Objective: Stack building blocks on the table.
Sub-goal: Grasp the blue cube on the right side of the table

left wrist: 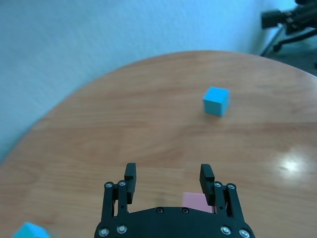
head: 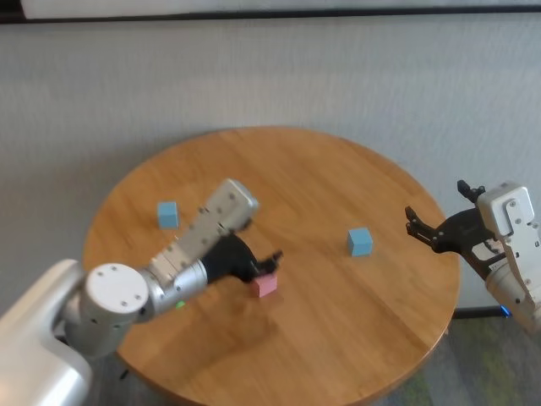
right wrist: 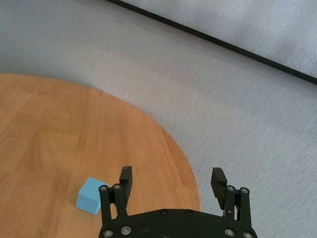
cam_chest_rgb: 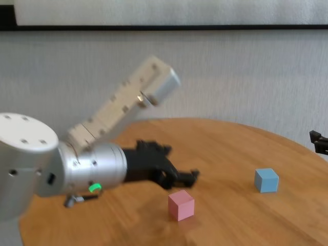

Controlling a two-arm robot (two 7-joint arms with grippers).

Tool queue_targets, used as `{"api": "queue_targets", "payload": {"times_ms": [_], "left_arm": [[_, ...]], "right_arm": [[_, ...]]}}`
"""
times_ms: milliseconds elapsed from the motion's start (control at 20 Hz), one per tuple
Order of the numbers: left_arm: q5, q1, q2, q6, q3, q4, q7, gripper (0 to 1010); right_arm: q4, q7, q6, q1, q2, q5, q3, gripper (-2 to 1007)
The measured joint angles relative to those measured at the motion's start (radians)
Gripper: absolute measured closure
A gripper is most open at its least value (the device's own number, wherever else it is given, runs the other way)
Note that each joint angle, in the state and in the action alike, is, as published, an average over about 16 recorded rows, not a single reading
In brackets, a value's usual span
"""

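Left tool [head: 272, 258] is sitting low over the table [head: 338, 338], fingers parted and gripping nothing. In the left wrist view both fingers [left wrist: 130, 173] are standing apart with bare wood between the tips. The pink block [head: 265, 286] is lying on the table just beside the tips, on the near side (toward the robot), slightly under the tool body in the wrist view and not between the fingers.

Key relation: pink block is right at the left tool, while the nearer blue block [head: 359, 241] is lying to its right, well apart, roughly between the two arms. Second blue block [head: 167, 214] is sitting far-left of the left forearm, also apart. Nothing is stacked yet; all three are resting singly on the wood.

Right tool [head: 427, 230] is hovering at the table's right edge, jaws wide, empty, pointing over the table's far edge toward the wall, with the nearer blue block off to its left. It looks like the closer arm for that one, though I'm judging that from the head view only.

Materials: blocks are small matte cubes with flat faces and crisp edges (no long axis, so grasp yaw just needs to square up to a face pair). They should seat flat on each other, but small footprint means little tolerance for offset. The table is round, light-brown wood grain with a mild sheen, looking smooth, so a nudged block could slide.
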Motion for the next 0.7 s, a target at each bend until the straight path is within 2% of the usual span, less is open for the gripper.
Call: {"api": "queue_targets", "payload": {"times_ms": [400, 700], "left_arm": [[0.004, 0.044, 0.039, 0.011, -0.068, -0.101, 0.062, 54], [0.010, 0.060, 0.054, 0.019, -0.091, -0.129, 0.081, 11]], "right_arm": [[0.000, 0.000, 0.000, 0.000, 0.000, 0.000, 0.000, 0], [-0.011, 0.000, 0.012, -0.007, -0.008, 0.007, 0.002, 0]]}}
